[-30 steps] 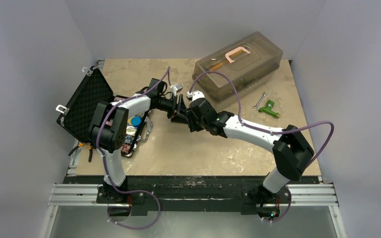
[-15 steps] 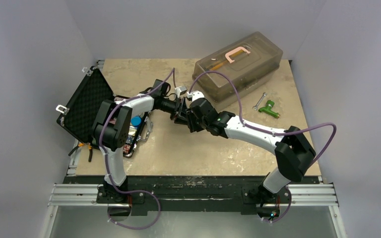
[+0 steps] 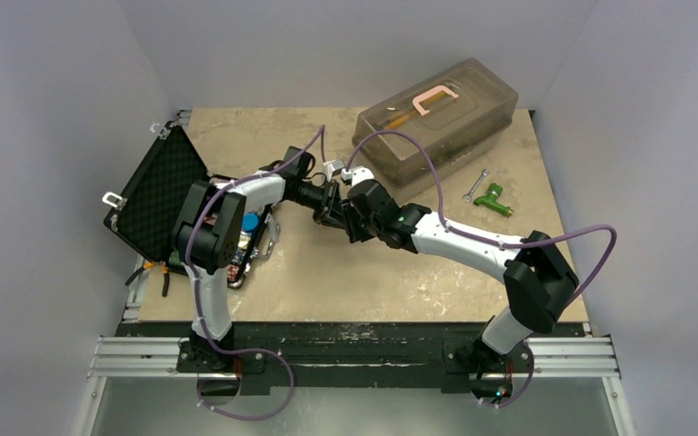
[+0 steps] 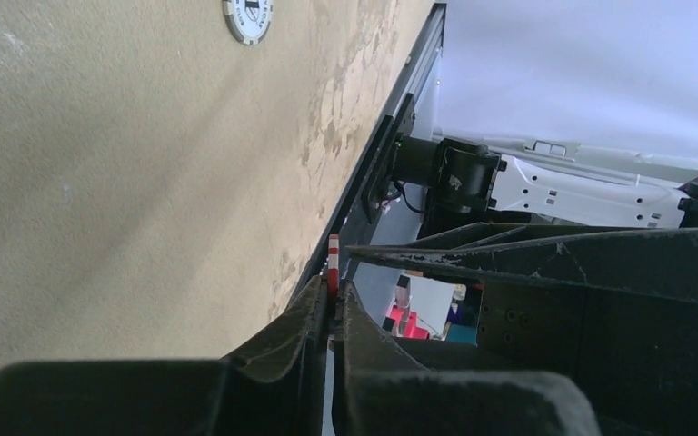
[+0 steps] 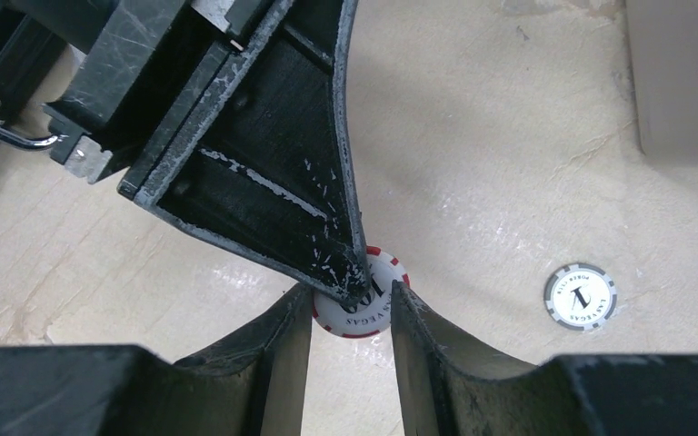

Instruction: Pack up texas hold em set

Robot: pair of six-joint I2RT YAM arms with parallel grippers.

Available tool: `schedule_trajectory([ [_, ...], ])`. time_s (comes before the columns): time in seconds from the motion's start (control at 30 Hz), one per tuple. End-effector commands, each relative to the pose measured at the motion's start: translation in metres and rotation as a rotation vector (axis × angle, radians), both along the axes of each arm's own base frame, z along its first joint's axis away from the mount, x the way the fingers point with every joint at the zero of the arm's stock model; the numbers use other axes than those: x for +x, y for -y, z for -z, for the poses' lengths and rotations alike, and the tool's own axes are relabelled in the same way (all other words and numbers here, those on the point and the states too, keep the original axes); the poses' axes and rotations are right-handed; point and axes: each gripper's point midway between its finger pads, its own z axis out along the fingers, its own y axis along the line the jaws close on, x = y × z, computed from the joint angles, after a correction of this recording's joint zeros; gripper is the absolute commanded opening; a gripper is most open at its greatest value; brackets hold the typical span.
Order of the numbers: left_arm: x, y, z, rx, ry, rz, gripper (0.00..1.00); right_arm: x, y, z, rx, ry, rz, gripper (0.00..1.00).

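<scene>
A red-and-white chip (image 5: 363, 315) hangs above the table between both grippers. My right gripper (image 5: 352, 300) grips it by its rim. My left gripper (image 4: 334, 295) is shut on its faces, and the chip shows edge-on (image 4: 334, 252) there. A left finger (image 5: 273, 163) covers part of the chip. In the top view the left gripper (image 3: 327, 200) and right gripper (image 3: 344, 211) meet at mid-table, hiding the chip. The black briefcase (image 3: 157, 193) stands open at the left, its chip rows (image 3: 241, 245) partly hidden by my left arm. A grey chip (image 5: 581, 297) lies loose on the table, also in the left wrist view (image 4: 248, 15).
The translucent grey tub (image 3: 436, 113) with the pink handle sits at the back right. The green-handled tool (image 3: 493, 202) and a wrench (image 3: 475, 185) lie right of it. A metal briefcase latch (image 5: 0, 132) shows at the left.
My left arm's elbow and wrist have shifted slightly right, toward the right gripper. The two grippers stay joined at mid-table.
</scene>
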Motion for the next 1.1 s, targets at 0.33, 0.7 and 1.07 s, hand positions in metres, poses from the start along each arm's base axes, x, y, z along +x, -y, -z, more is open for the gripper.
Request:
schedule_trajectory([
  [0.33,0.002,-0.095,0.006,0.666,0.431,-0.152,0.00,-0.011,0.045,-0.016,-0.041,0.104,0.057,0.85],
  [0.7,-0.059,-0.234,-0.025,1.110,0.806,-0.118,0.00,-0.043,0.049,0.013,0.035,0.049,-0.023,0.83],
  [1.07,-0.082,-0.273,-0.017,1.307,0.493,0.107,0.00,-0.054,0.047,-0.002,0.125,0.067,-0.052,0.84],
])
